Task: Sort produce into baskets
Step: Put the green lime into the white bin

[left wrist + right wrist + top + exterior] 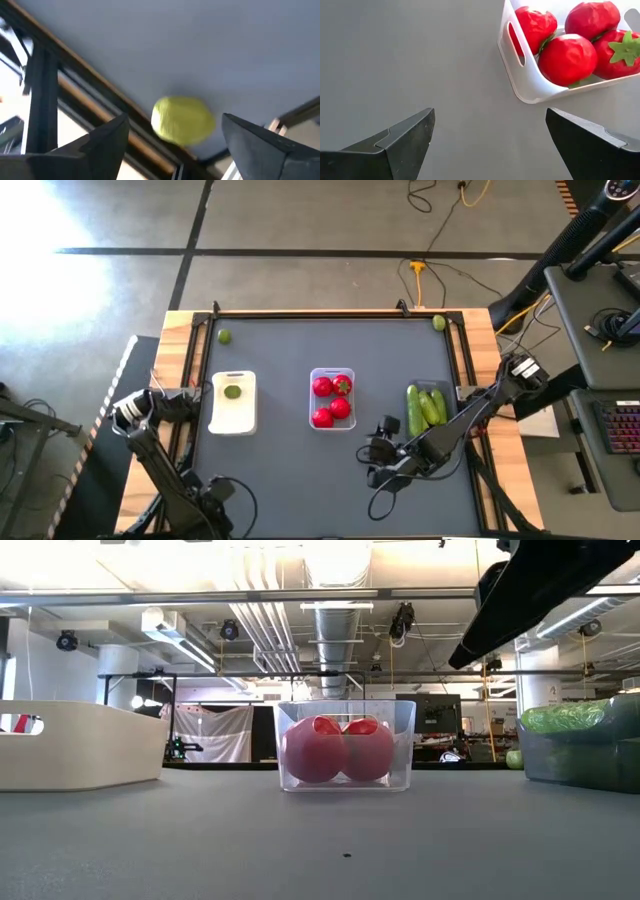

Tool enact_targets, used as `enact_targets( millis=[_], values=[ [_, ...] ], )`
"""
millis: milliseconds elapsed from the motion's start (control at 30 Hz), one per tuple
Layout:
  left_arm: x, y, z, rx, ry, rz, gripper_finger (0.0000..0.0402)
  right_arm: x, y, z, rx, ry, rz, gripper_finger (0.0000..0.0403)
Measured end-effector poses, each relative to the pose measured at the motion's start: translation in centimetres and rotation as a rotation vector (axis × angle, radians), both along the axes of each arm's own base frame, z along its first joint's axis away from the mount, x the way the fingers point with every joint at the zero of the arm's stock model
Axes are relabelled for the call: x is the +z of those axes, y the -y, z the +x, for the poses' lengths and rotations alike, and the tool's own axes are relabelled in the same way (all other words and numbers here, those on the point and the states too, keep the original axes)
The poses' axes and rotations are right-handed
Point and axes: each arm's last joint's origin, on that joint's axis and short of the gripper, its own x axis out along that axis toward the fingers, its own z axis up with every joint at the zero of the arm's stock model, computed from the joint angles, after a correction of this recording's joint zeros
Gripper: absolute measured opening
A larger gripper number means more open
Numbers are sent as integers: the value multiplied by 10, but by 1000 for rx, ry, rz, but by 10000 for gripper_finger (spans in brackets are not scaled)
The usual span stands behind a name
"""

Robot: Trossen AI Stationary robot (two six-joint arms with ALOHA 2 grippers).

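My left gripper (192, 402) (175, 147) is open at the table's left edge, on the near side of the white basket (232, 416), which holds one lime (232, 391). Ahead of its fingers and apart from them, a lime (182, 120) (224, 336) lies on the table by the near left corner. My right gripper (376, 452) (490, 145) stands open over bare table, near-right of the clear basket (332, 372) (520, 75). That basket holds several red fruits (567, 57). Green cucumber pieces (425, 406) lie in the dark grey basket (447, 392). Another lime (438, 323) lies at the far right corner.
A raised dark rail and wooden border (180, 370) run around the table. In the low view the white basket (80, 745), the clear basket (345, 745) and the grey basket (580, 755) stand in a row. Bare table (290, 480) lies along the near side.
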Motion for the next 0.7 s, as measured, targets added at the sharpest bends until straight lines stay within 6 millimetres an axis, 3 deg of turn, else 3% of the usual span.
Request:
enact_targets(
  millis=[300, 700],
  values=[
    [-10, 4, 1, 0, -57, -83, 318, -5, 1, -3, -4, -15, -2, 375],
    [-46, -7, -9, -42, -135, -140, 318, -7, 2, -3, -12, -18, 5, 375]
  ],
)
